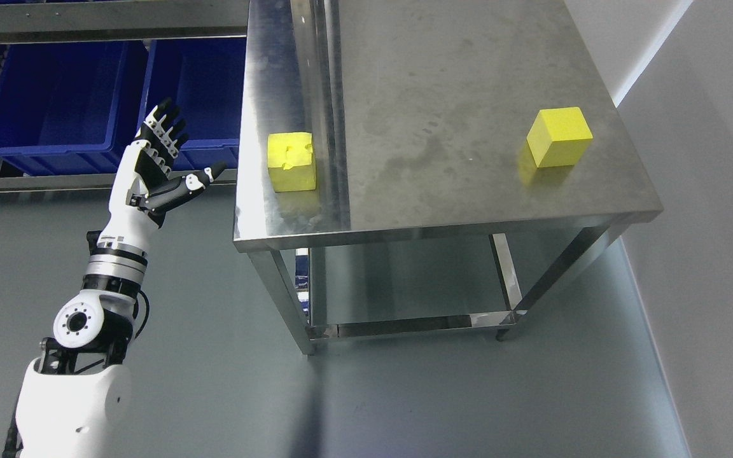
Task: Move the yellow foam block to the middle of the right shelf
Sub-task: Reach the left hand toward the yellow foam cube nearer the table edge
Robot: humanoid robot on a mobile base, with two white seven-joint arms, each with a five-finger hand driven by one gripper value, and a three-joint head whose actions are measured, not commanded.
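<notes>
Blue bins (55, 95) are sitting on a rack at upper left. In front of them, the left hand (156, 168) is hovering over the floor, fingers spread and holding nothing, thumb pointing toward the steel table (443, 95). One yellow block (291, 161), its top chipped, is resting near the table's left front edge. Another yellow block (559, 136), intact, is lying well apart from it near the table's right edge.

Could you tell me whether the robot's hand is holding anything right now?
Nothing: the left hand is open beside the table, touching neither yellow block.
</notes>
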